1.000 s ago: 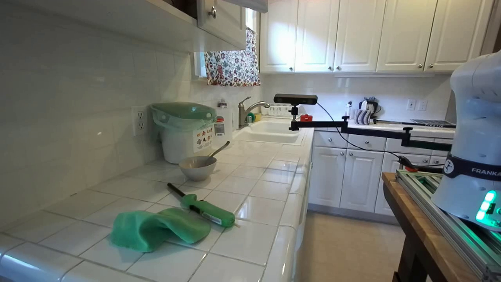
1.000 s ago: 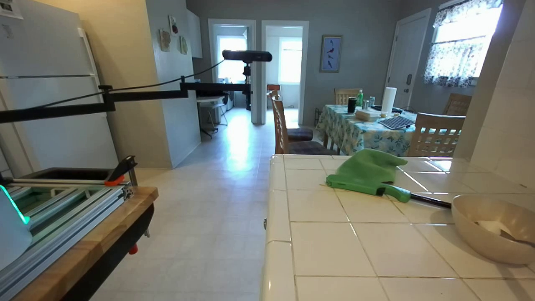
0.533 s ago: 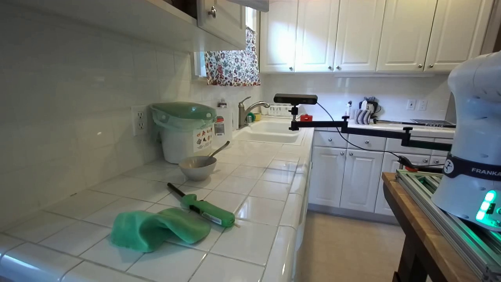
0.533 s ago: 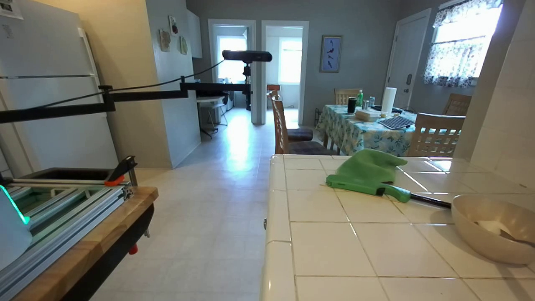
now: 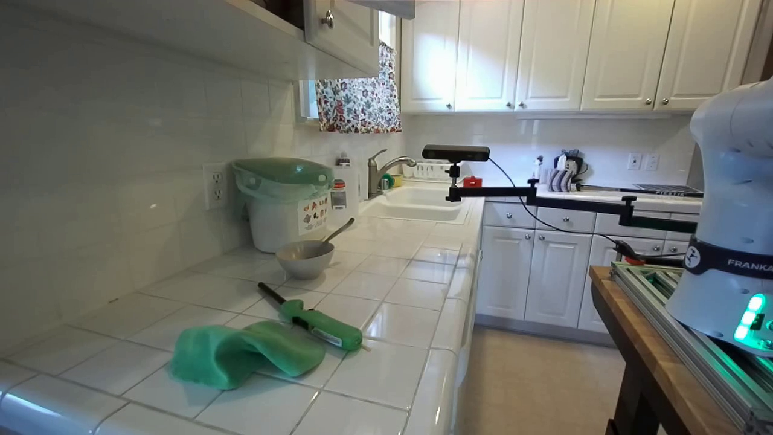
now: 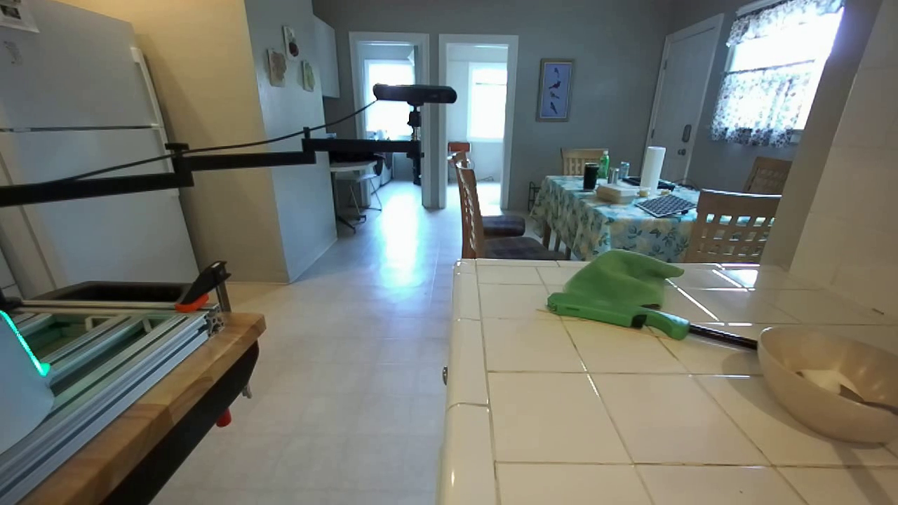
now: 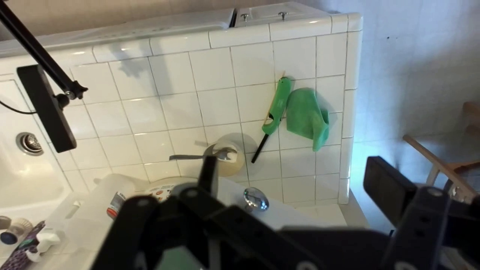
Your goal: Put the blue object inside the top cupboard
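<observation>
Your hand (image 7: 298,180) stands wide near the top cupboard (image 5: 345,41); with the blue object unseen, heft and best hold are unclear.

In an exterior view, the line of sight runs lengthwise down the counter (image 5: 392,374) toward the sink (image 5: 416,212), from below the level of the wall cupboard (image 5: 347,36), with the cloth (image 5: 211,356) near. In an exterior view, it runs the opposite way, toward the dining table (image 6: 631,231), with the bowl (image 6: 800,396) close at the right edge. The wrist view looks steeply down on the counter from above. All three share the bowl, the cloth and the lighter (image 7: 280,99).
</observation>
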Controlling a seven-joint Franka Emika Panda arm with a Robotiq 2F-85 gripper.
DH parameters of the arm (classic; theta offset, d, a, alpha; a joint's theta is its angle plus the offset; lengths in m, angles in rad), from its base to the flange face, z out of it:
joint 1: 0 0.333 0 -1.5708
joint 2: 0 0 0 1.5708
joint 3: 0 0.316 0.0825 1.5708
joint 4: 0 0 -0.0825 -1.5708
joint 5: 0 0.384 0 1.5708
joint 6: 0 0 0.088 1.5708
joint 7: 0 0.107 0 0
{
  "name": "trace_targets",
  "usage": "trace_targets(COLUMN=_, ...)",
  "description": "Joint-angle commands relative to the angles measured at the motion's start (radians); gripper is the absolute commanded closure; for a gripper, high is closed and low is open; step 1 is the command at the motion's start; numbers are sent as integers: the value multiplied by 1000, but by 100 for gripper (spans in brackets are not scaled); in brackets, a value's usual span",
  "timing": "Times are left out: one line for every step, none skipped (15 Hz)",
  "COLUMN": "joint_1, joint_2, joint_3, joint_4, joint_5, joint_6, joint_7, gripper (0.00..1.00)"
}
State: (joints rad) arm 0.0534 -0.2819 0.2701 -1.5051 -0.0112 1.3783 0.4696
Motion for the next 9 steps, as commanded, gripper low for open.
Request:
trace_targets(joint_1=10, joint_2=66, joint_3=12, joint_4=70, joint_5=-33, joint_6=2, joint_7=77, gripper=0)
trace_targets(joint_1=10, joint_2=74, joint_3=20, joint_4=75, joint_5=-66, joint_6=28, joint_7=101, gripper=0)
trace_targets(joint_1=13, joint_2=81, joint_3=22, joint_4=78, joint_5=-79, joint_6=58, joint_7=118, gripper=0)
trace_targets(joint_1=14, joint_2=84, joint_3=29, joint_4=79, joint_5=-114, joint_6=90, joint_7=136, gripper=0)
trace_targets(joint_1=16, joint_2=87, joint_3=33, joint_4=80, joint_5=-142, joint_6=120, joint_7=150, gripper=0)
trace_targets(joint_1=19, joint_2=90, joint_3=35, joint_4=81, joint_5=-163, joint_6=145, joint_7=160, gripper=0)
trace_targets(joint_1=22, joint_2=94, joint_3=38, joint_4=83, joint_5=-181, joint_6=161, joint_7=171, gripper=0)
trace_targets(joint_1=25, joint_2=96, joint_3=40, joint_4=81, joint_5=-199, joint_6=175, joint_7=177, gripper=0)
trace_targets(joint_1=28, joint_2=96, joint_3=41, joint_4=79, joint_5=-215, joint_6=186, joint_7=180, gripper=0)
